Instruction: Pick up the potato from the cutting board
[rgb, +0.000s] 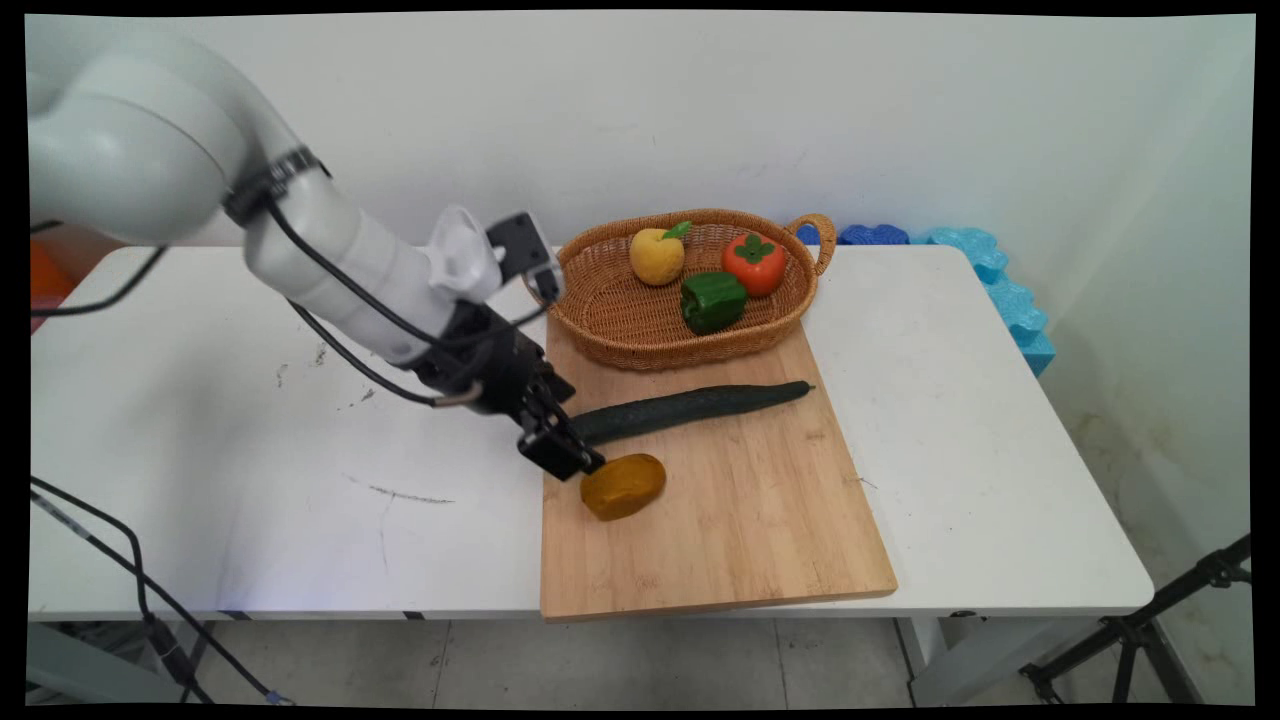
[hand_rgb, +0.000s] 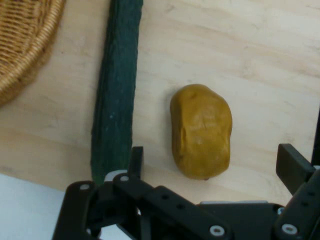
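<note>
The arm is reaching in from the left over the white table (rgb: 250, 420), with black cables (rgb: 330, 345) hanging from it. The gripper (rgb: 566, 455) is hanging low over the left edge of the wooden board (rgb: 720, 530), its fingers (hand_rgb: 136, 161) standing wide apart and holding nothing. Just beyond the fingertips a brownish-yellow potato (rgb: 623, 486) is lying on the board; in the hand view the potato (hand_rgb: 201, 131) is sitting in line with the gap between the two fingers, apart from both. Beside it a long dark green cucumber (rgb: 690, 408) is lying across the board, near the potato but not touching it, its thick end close to one finger. Behind the cucumber a wicker basket (rgb: 620, 340) is resting partly on the board's far end. Inside it, a yellow fruit (rgb: 656, 256) is sitting at the left, a green pepper (rgb: 713, 301) in the middle front and an orange-red persimmon (rgb: 754, 263) to the right. Blue foam pieces (rgb: 990, 270) are lying by the wall at the table's far right corner.
</note>
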